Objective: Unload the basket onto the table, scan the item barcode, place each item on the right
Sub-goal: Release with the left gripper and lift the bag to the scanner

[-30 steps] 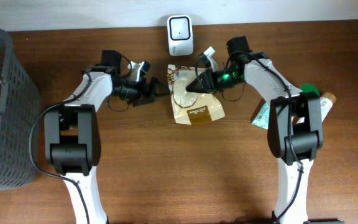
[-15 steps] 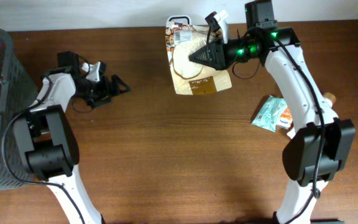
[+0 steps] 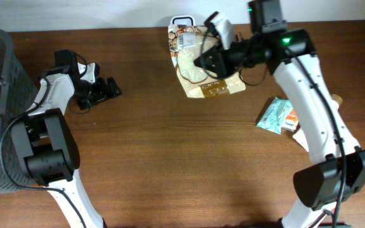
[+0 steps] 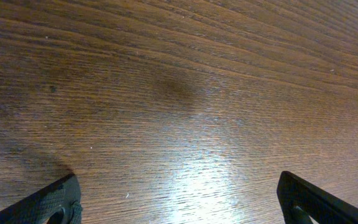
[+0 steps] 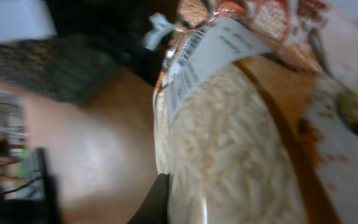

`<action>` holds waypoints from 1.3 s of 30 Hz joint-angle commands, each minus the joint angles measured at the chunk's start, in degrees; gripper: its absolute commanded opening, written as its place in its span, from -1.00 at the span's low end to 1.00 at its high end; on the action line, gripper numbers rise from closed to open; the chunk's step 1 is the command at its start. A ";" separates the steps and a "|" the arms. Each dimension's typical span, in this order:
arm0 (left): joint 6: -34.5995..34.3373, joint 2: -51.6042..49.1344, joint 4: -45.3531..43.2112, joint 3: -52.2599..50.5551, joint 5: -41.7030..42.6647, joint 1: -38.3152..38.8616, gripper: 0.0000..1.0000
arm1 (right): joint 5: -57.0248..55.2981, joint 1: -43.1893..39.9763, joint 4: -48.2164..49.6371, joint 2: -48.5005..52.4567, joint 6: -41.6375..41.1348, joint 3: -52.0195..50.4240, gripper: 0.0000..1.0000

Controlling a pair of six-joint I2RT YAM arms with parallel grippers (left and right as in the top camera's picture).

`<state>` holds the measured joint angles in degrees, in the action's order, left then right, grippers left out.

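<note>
Overhead: right gripper (image 3: 200,63) clamped on the rice bag (image 3: 224,85). The bag is at the table's back edge, overlapping the white scanner (image 3: 182,19) and hiding most of it. Left gripper (image 3: 109,88) well apart to the left, jaws wide, nothing held.

Left wrist: bare wooden table (image 4: 179,93); fingertips (image 4: 58,199) spread to the frame's edges.

Right wrist: blurred. Barcode label (image 5: 194,50) near the bag's top, curving over the rice.

Risks: the soft bag may sag or slip from a narrow pinch. A curved label facing off-axis may not read.
</note>
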<state>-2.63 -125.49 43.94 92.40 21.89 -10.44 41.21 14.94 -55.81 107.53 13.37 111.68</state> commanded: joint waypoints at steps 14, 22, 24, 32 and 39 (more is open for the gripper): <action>0.48 -1.66 0.50 -1.22 -3.93 -0.72 0.98 | -64.85 9.22 29.81 11.76 23.19 4.22 -0.92; 0.50 -1.66 0.50 -1.22 -3.93 -0.72 0.98 | -73.33 10.29 44.92 20.74 47.30 4.15 -0.92; 0.48 -1.66 0.50 -1.22 -3.93 -0.72 0.99 | -75.14 11.39 48.85 22.80 49.27 4.15 -0.92; 0.50 -1.66 0.50 -1.22 -3.93 -0.72 0.98 | -82.34 13.55 67.41 31.63 67.38 4.13 -0.92; 0.50 -1.66 0.50 -1.22 -3.93 -0.72 0.98 | -86.16 13.44 73.96 36.85 69.18 4.11 -0.92</action>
<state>-2.63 -125.45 43.94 92.44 20.47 -10.48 -40.75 28.58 16.29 144.31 80.66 114.32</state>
